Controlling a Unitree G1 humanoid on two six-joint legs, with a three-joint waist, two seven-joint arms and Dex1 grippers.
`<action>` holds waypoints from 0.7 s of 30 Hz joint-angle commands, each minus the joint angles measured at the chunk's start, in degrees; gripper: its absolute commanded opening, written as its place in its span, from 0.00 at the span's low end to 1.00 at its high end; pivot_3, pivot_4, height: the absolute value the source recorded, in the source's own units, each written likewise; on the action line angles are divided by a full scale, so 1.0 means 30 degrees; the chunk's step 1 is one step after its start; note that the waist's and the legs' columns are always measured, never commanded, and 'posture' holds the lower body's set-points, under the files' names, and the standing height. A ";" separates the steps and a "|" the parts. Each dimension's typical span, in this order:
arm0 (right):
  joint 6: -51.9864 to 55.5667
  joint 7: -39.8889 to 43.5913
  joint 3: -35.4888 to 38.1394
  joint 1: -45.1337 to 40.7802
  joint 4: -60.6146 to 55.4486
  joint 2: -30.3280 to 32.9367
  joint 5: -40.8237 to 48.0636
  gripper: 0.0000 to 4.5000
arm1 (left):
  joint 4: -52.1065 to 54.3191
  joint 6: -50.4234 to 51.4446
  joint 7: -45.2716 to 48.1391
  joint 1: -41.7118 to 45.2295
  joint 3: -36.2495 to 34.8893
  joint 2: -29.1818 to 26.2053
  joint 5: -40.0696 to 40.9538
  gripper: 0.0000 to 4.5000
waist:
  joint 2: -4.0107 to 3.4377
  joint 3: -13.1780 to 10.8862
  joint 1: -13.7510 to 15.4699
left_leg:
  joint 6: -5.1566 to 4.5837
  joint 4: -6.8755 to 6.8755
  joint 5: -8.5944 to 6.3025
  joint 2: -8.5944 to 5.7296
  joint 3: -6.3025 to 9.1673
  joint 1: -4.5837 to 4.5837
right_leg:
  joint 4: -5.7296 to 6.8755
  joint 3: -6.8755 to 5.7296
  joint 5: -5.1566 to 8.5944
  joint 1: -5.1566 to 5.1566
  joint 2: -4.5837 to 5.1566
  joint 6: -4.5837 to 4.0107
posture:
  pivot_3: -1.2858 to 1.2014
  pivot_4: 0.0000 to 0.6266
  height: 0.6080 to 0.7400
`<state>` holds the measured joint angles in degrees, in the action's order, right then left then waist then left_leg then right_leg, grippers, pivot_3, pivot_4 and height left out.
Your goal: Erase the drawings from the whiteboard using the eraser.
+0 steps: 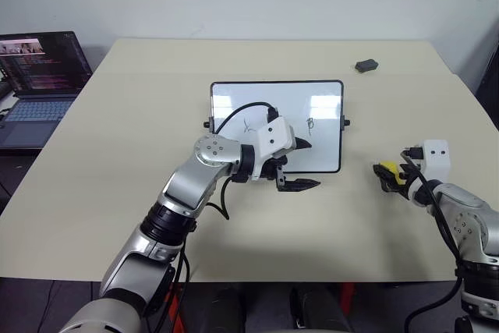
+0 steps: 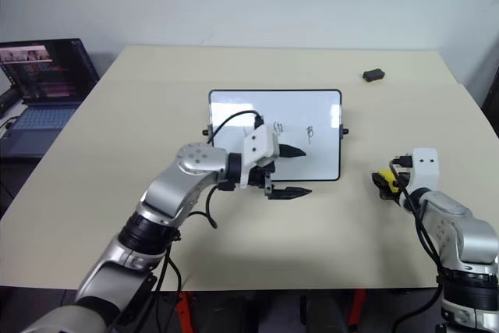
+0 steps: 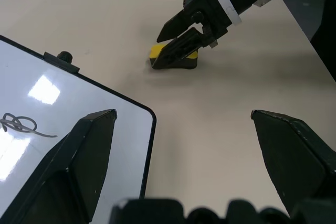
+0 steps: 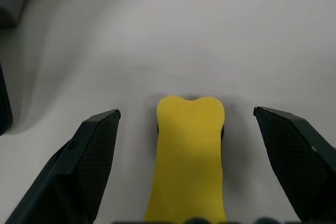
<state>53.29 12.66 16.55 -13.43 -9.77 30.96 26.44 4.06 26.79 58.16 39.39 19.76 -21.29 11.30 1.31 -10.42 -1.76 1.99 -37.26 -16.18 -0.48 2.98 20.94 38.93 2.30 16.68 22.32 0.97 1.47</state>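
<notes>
The whiteboard (image 1: 257, 103) lies flat in the middle of the table, with thin dark drawings (image 1: 310, 123) on it. One scribble (image 3: 18, 124) appears in the left wrist view. My left gripper (image 1: 302, 164) hovers open over the board's near right corner, one finger above the board and one above the table. The yellow eraser (image 4: 190, 150) with its dark underside rests on the table to the right of the board (image 2: 383, 176). My right gripper (image 4: 187, 111) straddles the eraser, open, with a gap on each side between its fingers (image 4: 97, 150) and the block.
An open laptop (image 1: 39, 83) sits beyond the table's far left corner. A small dark grey lump (image 1: 366, 65) lies at the far right of the table. The table's right edge runs close beside my right arm.
</notes>
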 commanded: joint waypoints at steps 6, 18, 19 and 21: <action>-0.0335 0.0475 -0.0218 -0.0399 -0.0123 -0.0068 -0.0416 0.25 | 0.0890 -0.0058 -0.0132 -0.0171 -0.0292 -0.0173 0.0190 1.00 | 0.0000 0.0000 -0.0004 | 0.0000 -0.0001 0.0000 0.0001 -0.0001 -0.0001 | 0.0001 0.0002 -0.0001 0.0000 0.0000 0.0000 | 0.52 0.24 1.00; -0.1020 0.0618 -0.0071 -0.0053 -0.1284 0.0018 -0.0816 0.22 | 0.2460 0.1315 -0.1124 -0.1645 -0.1884 -0.1222 0.0868 1.00 | 0.0000 0.0000 -0.0017 | 0.0000 0.0000 0.0000 0.0007 0.0010 -0.0003 | 0.0005 -0.0007 -0.0001 0.0001 0.0005 0.0000 | 0.52 0.24 1.00; -0.1202 0.0692 -0.0109 0.0124 -0.1520 0.0078 -0.0921 0.22 | 0.2859 0.1555 -0.1209 -0.1844 -0.2005 -0.1401 0.0963 1.00 | 0.0000 0.0000 -0.0015 | 0.0000 0.0000 0.0000 0.0006 0.0010 -0.0001 | 0.0003 -0.0006 0.0000 0.0001 0.0007 0.0000 | 0.52 0.24 1.00; -0.2491 0.1037 -0.0039 0.0652 -0.2588 0.0058 -0.1135 0.22 | 0.3757 0.2279 -0.1522 -0.2283 -0.2272 -0.1854 0.1101 1.00 | 0.0000 0.0000 0.0007 | 0.0001 0.0003 0.0000 0.0006 0.0013 0.0004 | -0.0009 -0.0010 0.0000 0.0001 0.0012 0.0000 | 0.52 0.24 1.00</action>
<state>49.94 14.84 15.06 -11.97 -12.95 30.50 23.66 11.40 32.19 54.42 32.91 14.99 -26.22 13.45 1.31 -10.42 -1.74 1.99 -37.24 -16.19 -0.46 3.01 20.95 38.88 2.28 16.68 22.32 1.01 1.48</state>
